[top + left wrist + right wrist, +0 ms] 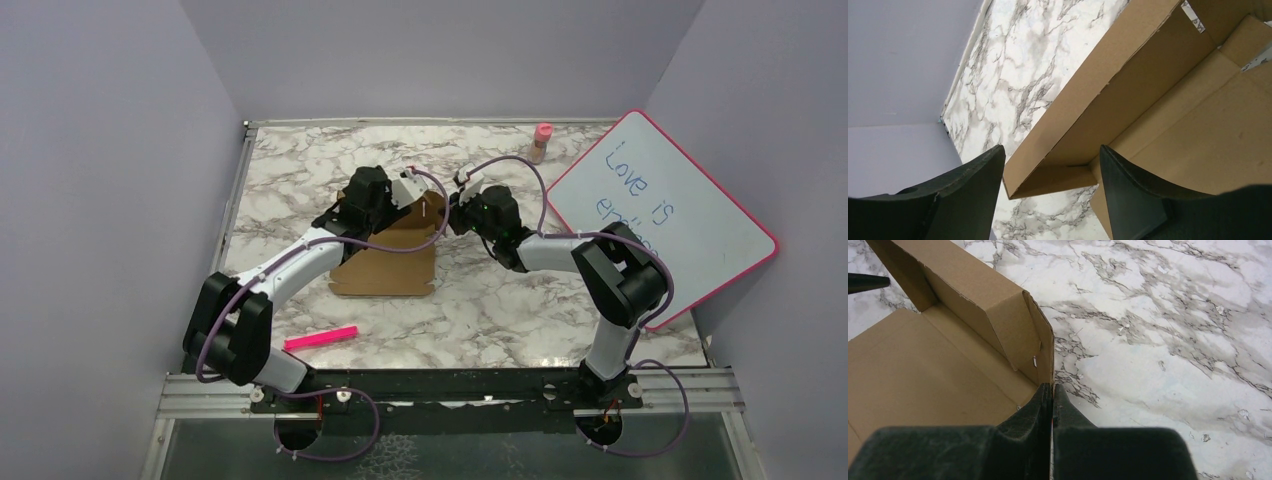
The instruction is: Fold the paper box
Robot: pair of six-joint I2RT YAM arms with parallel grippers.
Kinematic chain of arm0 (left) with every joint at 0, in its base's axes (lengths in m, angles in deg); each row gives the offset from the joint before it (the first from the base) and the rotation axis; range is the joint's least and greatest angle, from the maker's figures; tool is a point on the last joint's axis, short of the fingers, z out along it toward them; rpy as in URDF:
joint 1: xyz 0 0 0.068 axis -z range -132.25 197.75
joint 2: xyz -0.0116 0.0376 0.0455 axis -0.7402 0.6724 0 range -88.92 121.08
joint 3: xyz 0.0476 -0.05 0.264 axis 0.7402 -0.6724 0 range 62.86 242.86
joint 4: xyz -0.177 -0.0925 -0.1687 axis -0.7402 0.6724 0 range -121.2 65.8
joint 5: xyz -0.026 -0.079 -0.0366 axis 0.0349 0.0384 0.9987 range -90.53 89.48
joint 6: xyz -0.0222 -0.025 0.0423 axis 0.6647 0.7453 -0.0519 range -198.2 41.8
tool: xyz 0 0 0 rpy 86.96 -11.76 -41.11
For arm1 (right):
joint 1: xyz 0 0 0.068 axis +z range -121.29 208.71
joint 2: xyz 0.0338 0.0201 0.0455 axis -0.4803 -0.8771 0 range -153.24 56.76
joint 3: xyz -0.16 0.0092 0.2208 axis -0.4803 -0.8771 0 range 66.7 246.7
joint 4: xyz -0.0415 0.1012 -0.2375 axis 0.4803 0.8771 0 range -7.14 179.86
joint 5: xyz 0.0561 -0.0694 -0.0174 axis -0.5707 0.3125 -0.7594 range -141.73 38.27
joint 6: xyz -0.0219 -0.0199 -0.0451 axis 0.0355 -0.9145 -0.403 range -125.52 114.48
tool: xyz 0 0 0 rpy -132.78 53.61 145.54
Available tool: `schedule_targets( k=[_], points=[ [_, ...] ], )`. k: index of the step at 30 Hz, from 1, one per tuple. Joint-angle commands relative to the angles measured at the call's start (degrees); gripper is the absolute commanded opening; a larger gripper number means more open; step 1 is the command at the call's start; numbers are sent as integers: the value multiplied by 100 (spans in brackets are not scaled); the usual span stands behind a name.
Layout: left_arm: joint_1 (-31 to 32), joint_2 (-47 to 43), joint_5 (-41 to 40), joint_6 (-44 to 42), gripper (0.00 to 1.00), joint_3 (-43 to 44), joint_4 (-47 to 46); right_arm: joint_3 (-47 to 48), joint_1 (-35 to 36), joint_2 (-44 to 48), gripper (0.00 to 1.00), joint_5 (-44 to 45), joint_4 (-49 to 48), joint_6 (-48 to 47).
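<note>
The paper box (385, 262) lies unfolded in the middle of the marble table, plain brown cardboard with its far side wall folded up. My left gripper (405, 190) hovers over the far left end of that wall. In the left wrist view it is open (1051, 152), and the raised wall's end (1068, 150) lies between its fingers without touching them. My right gripper (455, 212) is at the wall's right end. In the right wrist view it is shut (1052, 387) on the wall's corner edge (1045, 355).
A pink marker (320, 338) lies on the table near the left arm. A pink-framed whiteboard (660, 215) leans at the right. A small pink-capped bottle (541, 141) stands at the back. Lilac walls close in three sides.
</note>
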Motion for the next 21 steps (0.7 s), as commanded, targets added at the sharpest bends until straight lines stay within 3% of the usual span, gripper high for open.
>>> schedule_targets(
  k=[1, 8, 13, 18, 21],
  points=[
    [-24, 326, 354, -253, 68, 113, -326, -70, 42, -123, 4, -231, -103, -34],
    [-17, 530, 253, -361, 47, 104, -708, -108, 41, -85, 4, -234, -142, -7],
    [221, 452, -147, -374, 16, 33, -738, -98, 42, -19, 4, -201, -42, 104],
    [615, 348, -620, -321, 2, -55, -655, -119, 41, 74, 4, -43, 37, 444],
    [854, 324, -874, -158, 1, -40, -490, -122, 41, 103, 4, 172, 42, 521]
  ],
)
